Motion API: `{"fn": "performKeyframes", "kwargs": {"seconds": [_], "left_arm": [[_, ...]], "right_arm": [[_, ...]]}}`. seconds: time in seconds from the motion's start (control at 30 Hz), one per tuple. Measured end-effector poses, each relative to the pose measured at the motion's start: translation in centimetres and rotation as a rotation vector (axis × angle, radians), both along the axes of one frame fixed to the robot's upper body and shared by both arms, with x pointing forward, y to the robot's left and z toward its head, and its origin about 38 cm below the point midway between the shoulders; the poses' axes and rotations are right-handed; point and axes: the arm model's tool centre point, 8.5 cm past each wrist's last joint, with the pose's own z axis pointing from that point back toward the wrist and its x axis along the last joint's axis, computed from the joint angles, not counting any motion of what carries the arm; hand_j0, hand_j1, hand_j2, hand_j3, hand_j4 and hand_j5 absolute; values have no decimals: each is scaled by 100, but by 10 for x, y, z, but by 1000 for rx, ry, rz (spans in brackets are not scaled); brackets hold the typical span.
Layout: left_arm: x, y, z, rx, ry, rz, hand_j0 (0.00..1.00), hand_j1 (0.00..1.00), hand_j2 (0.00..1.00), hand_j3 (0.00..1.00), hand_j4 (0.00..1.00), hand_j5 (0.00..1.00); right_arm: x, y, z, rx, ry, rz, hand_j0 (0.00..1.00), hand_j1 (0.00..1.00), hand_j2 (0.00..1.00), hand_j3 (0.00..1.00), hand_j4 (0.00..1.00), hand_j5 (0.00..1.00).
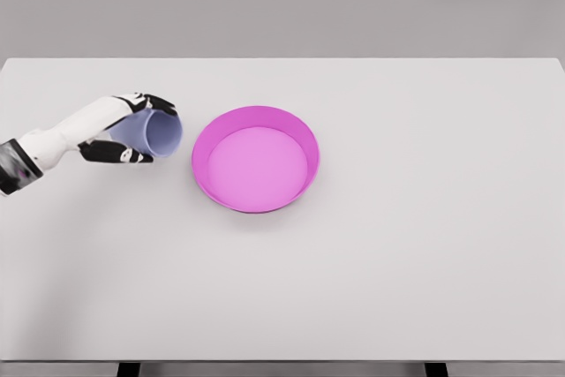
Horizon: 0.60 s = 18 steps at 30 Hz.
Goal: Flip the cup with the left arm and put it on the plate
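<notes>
A: Cup (157,132) first. Where does it sit?

B: In the left hand (132,130), over the left part of the white table (397,262). It is pale lavender, tipped onto its side, and its open mouth faces right toward the plate (256,159).

A: Start from the near edge and work back for me.

B: Nearest the camera is bare white tabletop, with two dark table supports just showing under the front edge. Farther in, left of the middle, sits the plate: a bright magenta dish with a raised wall and a lighter pink floor. It lies flat.

A: And the cup relative to it?

B: Just to the left of the plate's rim, close but with a strip of table showing between them. The cup is not over the plate.

A: How is the hand on it?

B: The fingers (159,101), dark at the joints and tips, curl over the top of the cup, and another dark digit wraps under it, so the hand is grasping the cup around its body. The white forearm (62,139) runs down and left to the picture's left edge.

A: Beyond that?

B: The table's far edge, then a plain grey wall.
</notes>
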Motion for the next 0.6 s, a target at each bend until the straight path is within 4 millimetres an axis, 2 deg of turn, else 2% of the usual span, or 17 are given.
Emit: {"fn": "performKeyframes", "kwargs": {"seconds": [0.33,0.6], "left_arm": [[-3,-3,4,-166,13,-22,74,74,74,74,74,74],[-5,-28,-5,-241,41,-75,74,74,74,74,74,74]], "right_arm": [[0,0,0,0,0,0,100,100,100,100,100,100],[0,0,0,0,0,0,100,100,100,100,100,100]]}}
